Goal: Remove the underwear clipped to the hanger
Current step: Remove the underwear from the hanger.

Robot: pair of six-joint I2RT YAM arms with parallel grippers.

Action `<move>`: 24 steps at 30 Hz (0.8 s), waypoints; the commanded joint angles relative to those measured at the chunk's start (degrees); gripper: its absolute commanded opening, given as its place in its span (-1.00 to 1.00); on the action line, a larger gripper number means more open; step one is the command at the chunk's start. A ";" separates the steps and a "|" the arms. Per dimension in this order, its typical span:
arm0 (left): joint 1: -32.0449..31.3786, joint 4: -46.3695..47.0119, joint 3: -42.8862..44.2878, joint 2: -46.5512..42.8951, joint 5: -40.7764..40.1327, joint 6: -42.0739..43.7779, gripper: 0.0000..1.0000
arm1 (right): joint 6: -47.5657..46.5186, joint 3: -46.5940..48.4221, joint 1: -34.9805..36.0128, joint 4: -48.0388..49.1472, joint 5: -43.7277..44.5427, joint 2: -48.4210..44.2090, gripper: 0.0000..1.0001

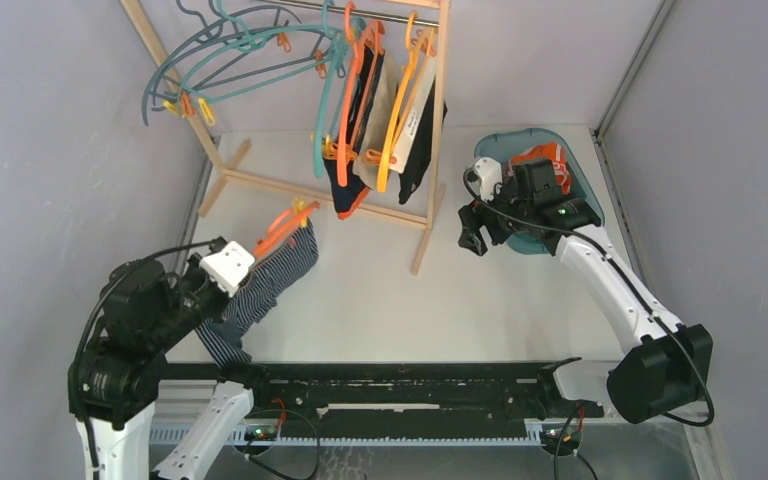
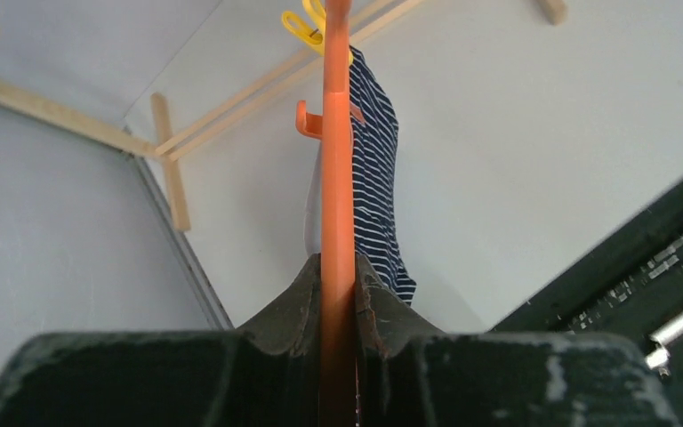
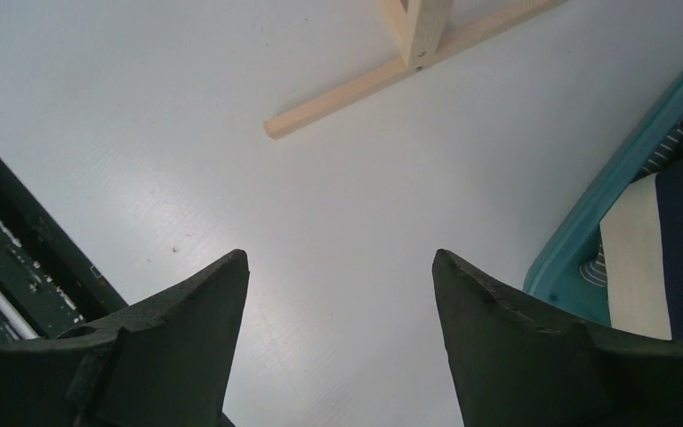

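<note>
My left gripper (image 1: 258,247) is shut on an orange hanger (image 1: 285,225), held high over the table's left side. Navy underwear with thin pale stripes (image 1: 260,290) hangs from that hanger. In the left wrist view the hanger's bar (image 2: 338,178) runs straight up between my fingers (image 2: 295,298), with the striped underwear (image 2: 373,178) to its right and a yellow clip (image 2: 307,27) at the top. More underwear (image 1: 380,130) hangs on orange and yellow hangers on the rack. My right gripper (image 1: 475,235) is open with nothing in it, over bare table (image 3: 340,267) beside the basket.
A wooden rack (image 1: 320,195) stands at the back, with bare teal hangers (image 1: 220,60) at its left end. A teal basket (image 1: 530,190) at the right holds folded cloth (image 3: 658,258). The rack's foot (image 3: 409,76) lies ahead of my right gripper. A black rail (image 1: 390,385) runs along the near edge.
</note>
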 commanded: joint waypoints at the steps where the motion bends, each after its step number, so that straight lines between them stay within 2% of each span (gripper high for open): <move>1: -0.10 -4.34 3.22 -0.10 11.41 7.20 -1.00 | -1.77 0.00 0.63 0.17 -5.64 -3.40 0.51; 13: -0.10 -1.95 6.04 8.25 30.58 8.69 -1.00 | -5.77 0.01 6.66 -0.42 -11.65 -10.22 0.52; 24: -4.65 -0.75 11.51 16.98 41.46 16.84 -1.00 | 4.50 8.79 6.92 2.15 -16.60 -12.12 0.55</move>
